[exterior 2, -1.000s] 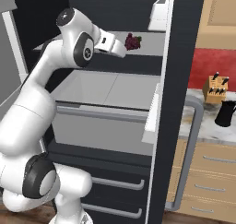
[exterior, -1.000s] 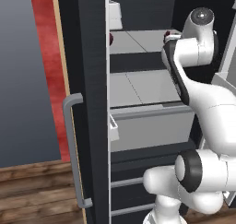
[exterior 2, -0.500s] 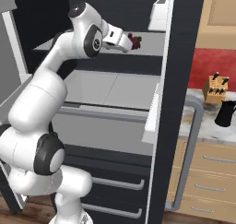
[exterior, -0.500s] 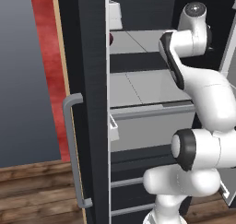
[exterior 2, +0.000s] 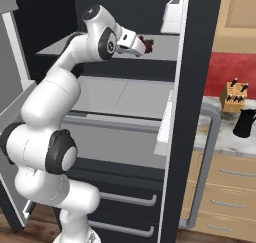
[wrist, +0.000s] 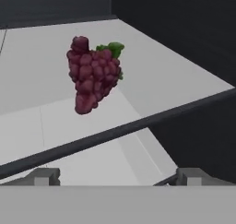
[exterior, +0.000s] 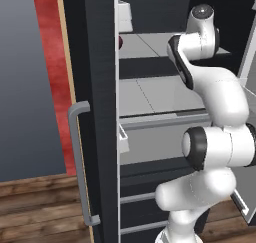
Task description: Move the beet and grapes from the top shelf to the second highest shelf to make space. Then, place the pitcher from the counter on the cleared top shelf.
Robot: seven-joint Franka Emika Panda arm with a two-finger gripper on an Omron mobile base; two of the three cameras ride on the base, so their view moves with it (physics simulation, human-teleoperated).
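- Presently, in the left base view, the arm reaches into the open fridge at the level of the top shelf. A dark-red sliver shows at the door edge; it may be the beet, but too little is visible to confirm. Risk: if it is the beet, a sweep of the arm's elbow could knock it along the shelf.
- In the right base view, the end effector sits just beside the grapes on the top shelf, jaws spread wide and holding nothing. The second highest shelf lies bare below. The pitcher stands on the counter near a knife block. Risk: a misjudged advance could push the cluster deeper instead of straddling it.
- In the hand view, the grapes lie beyond the shelf's dark front edge, left of centre between the fingertips. Risk: closing from this offset may catch only the side of the bumpy cluster, which could slip out during transfer; a low approach could strike the front edge.
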